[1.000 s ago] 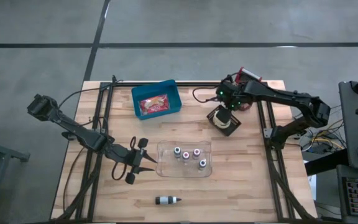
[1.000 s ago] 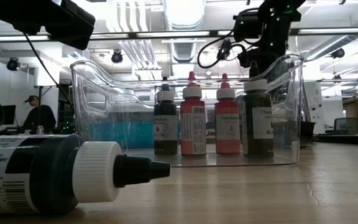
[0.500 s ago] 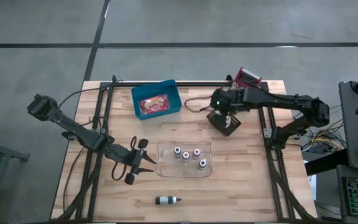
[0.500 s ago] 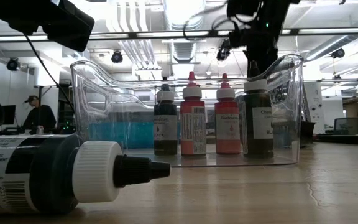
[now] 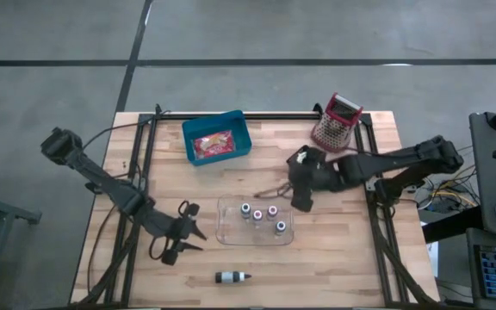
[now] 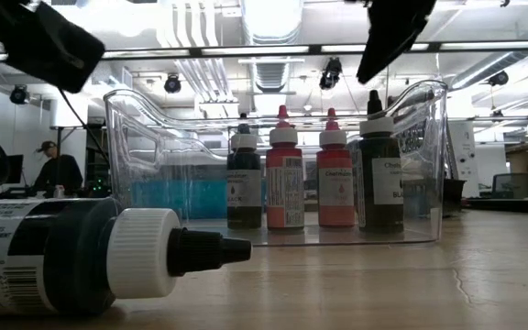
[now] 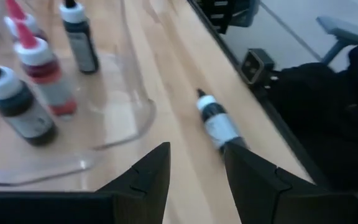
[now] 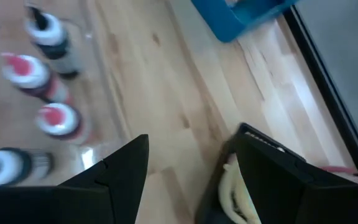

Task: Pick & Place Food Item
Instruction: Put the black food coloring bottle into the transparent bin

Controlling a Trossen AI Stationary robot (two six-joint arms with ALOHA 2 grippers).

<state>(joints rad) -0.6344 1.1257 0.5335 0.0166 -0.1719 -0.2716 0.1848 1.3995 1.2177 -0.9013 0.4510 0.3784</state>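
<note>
The bottle (image 5: 231, 277) lies on its side near the front edge of the bench (image 5: 343, 250), alone and well apart from everything else. It looks like a small dropper bottle of food colouring with a dark body, a white collar and a dark nozzle, and I take it to be the item to move. It should be light and stiff. Its round plastic body will be slick and apt to roll, so the hold belongs across the labelled middle rather than on the tapering nozzle.

The left claw (image 7: 196, 149) hangs over the bench behind the bottle, between it and the tray's left end. Its fingers are spread and hold nothing, and the bottle shows beyond the gap between them.

Next back is the clear tray (image 5: 222, 220). Four upright bottles (image 5: 257, 213) stand in it, two red and two dark, with room left at its left end.

The right claw (image 8: 192, 134) hovers just beside the tray's far right corner, also spread and empty.

Farther back on the left, the blue bin (image 5: 213, 119) holds a red packet (image 5: 212, 143), which looks soft and crinkly. A red grater (image 5: 334, 123) stands at the far right.
</note>
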